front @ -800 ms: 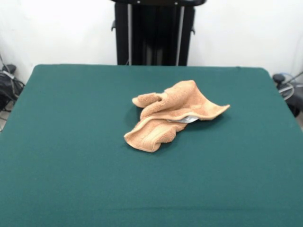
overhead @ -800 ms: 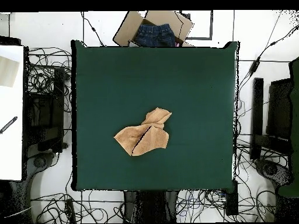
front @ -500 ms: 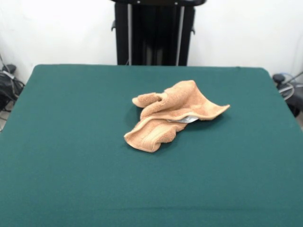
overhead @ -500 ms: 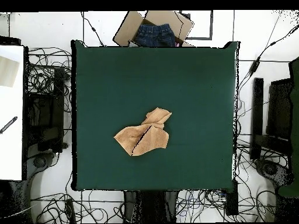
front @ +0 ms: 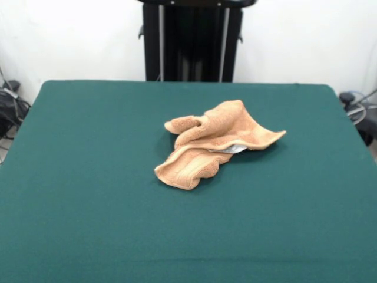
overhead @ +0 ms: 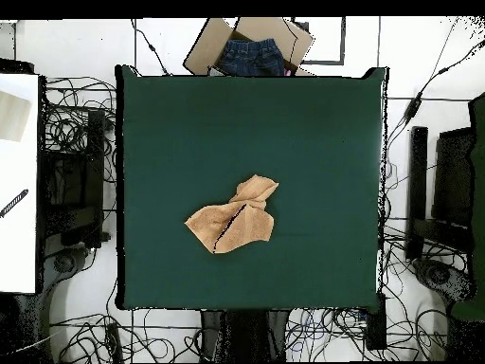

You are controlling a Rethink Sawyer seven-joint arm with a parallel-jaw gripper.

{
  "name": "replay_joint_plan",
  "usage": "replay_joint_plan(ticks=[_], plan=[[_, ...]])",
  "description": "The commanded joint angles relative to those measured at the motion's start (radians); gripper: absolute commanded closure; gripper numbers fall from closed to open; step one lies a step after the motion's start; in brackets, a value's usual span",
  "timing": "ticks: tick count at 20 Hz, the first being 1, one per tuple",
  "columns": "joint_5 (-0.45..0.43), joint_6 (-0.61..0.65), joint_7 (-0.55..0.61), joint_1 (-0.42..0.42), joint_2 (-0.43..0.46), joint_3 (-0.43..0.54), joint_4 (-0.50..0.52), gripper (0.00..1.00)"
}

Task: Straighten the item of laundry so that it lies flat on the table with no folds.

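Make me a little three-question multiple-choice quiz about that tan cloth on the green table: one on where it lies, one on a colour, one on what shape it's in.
1. Where does the towel lie on the table?
A. near the middle
B. hanging off an edge
C. in a corner

2. What colour is the table top?
A. red
B. dark green
C. white

3. What state is the towel in?
A. spread flat
B. neatly rolled
C. crumpled with folds

Answers:
1. A: the overhead view shows the towel with green table on every side.
2. B: both views show a dark green surface.
3. C: the front view shows layers bunched and overlapping, with one corner raised.
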Motion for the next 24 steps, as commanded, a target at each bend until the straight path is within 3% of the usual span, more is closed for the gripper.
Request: replay_joint_plan(ticks=[1, 5, 7, 12, 24], plan=[[-0.033, -0.138, 0.295, 0.049, -0.049, 0.050, 0.161, 0.00], [-0.148, -0.355, 0.252, 0.121, -0.186, -0.005, 0.424, 0.00], [-0.199, -0.420, 0.208, 0.126, -0.215, -0.022, 0.485, 0.00], [-0.214, -0.593, 0.112, 0.076, -0.246, -0.051, 0.629, 0.00], [-0.263, -0.754, 0.007, 0.031, -0.278, -0.058, 0.720, 0.00]])
